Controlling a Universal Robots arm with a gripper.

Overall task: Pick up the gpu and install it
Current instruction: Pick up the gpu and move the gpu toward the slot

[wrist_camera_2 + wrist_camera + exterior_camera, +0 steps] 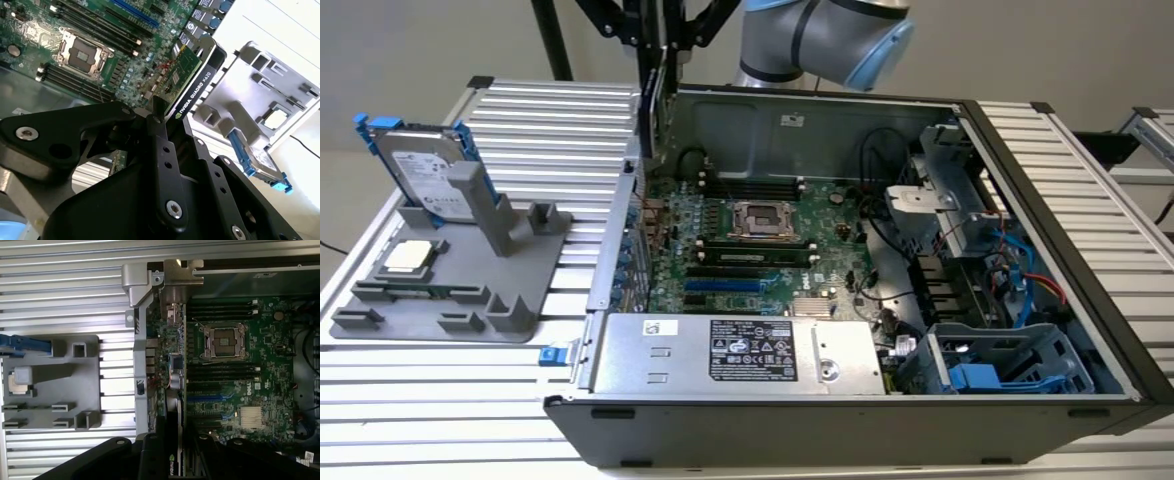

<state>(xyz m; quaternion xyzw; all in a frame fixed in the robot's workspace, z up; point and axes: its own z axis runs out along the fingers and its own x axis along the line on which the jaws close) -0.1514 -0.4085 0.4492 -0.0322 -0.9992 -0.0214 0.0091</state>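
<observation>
Gripper [167,116] clamped on the gpu [189,75]. I hold the card on edge, with the green board on one face and the black cooler on the other. The gpu hangs above the open case [854,420], near the case's rear wall, silver bracket end leading, not seated. The motherboard [235,370] lies inside the case. The hard drive [427,170] and CPU chip [408,256] sit in the grey holder [494,300] beside the case on the counter [454,420].

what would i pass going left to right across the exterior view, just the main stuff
hard drive in its blue frame on the grey stand → gpu held edge-on over the open case → cpu socket on the motherboard → drive cage in the case's near corner
</observation>
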